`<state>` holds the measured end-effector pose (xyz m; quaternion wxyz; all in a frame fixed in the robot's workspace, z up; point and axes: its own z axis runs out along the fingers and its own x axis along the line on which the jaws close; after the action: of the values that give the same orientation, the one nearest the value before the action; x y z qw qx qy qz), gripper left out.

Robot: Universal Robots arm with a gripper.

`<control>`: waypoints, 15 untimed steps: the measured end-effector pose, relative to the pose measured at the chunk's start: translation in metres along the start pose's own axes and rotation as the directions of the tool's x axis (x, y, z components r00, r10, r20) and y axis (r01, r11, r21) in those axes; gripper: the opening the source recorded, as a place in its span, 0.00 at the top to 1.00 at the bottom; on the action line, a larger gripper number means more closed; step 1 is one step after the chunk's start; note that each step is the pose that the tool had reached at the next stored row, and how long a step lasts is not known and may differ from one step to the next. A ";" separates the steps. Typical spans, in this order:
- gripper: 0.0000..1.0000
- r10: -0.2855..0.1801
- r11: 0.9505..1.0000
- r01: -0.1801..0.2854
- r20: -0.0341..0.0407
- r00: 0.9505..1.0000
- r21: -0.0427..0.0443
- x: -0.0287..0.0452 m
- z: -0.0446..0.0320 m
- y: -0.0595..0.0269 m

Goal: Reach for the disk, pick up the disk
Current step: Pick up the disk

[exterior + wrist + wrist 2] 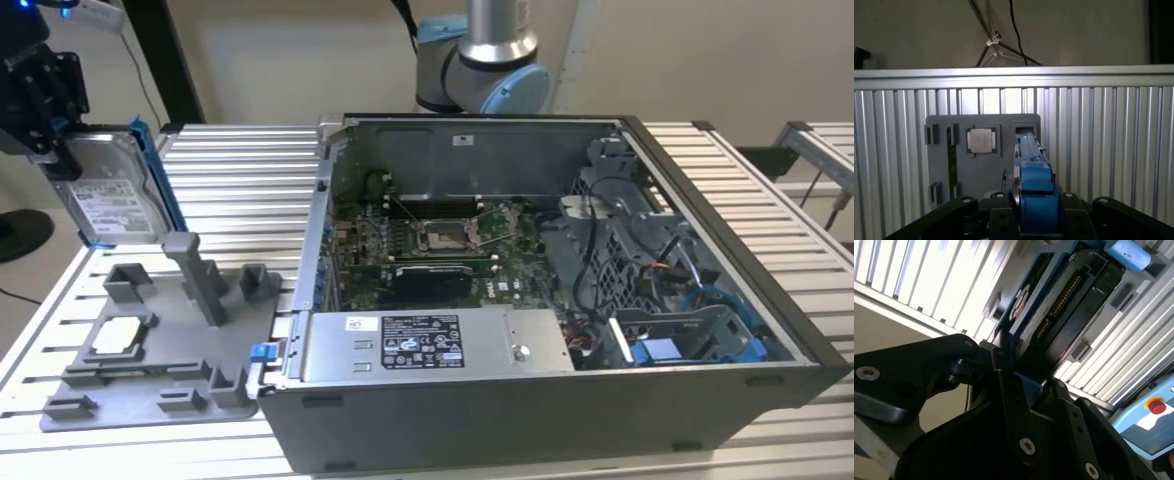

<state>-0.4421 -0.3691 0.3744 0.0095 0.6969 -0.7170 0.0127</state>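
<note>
Disk [118,195] upright on edge between the fingers [1006,390], tight in their grasp, above the grey fixture [147,370].

**Exterior view:** the gripper [56,150] is cut off by the top and left edges and covers the upper corner of the disk [118,195], whose label print is too small to read. The arm [483,55] runs out of the top edge.

**Both wrist views:** the gripper's black linkage hides the disk's near end and the jaws' contact faces.

**First wrist view:** the disk masks part of the grey fixture [949,150].
</note>
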 end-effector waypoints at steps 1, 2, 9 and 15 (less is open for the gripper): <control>1.00 0.000 1.000 0.000 0.000 1.000 0.000 0.0000 -0.0015 0.0000; 1.00 0.000 1.000 0.000 0.000 1.000 0.000 0.0001 -0.0029 0.0000; 1.00 0.000 1.000 0.000 0.000 1.000 0.000 0.0004 -0.0137 -0.0001; 1.00 0.000 1.000 0.000 0.000 1.000 0.000 0.0007 -0.0233 -0.0001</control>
<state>-0.4421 -0.3691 0.3977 0.0095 0.6969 -0.7170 0.0127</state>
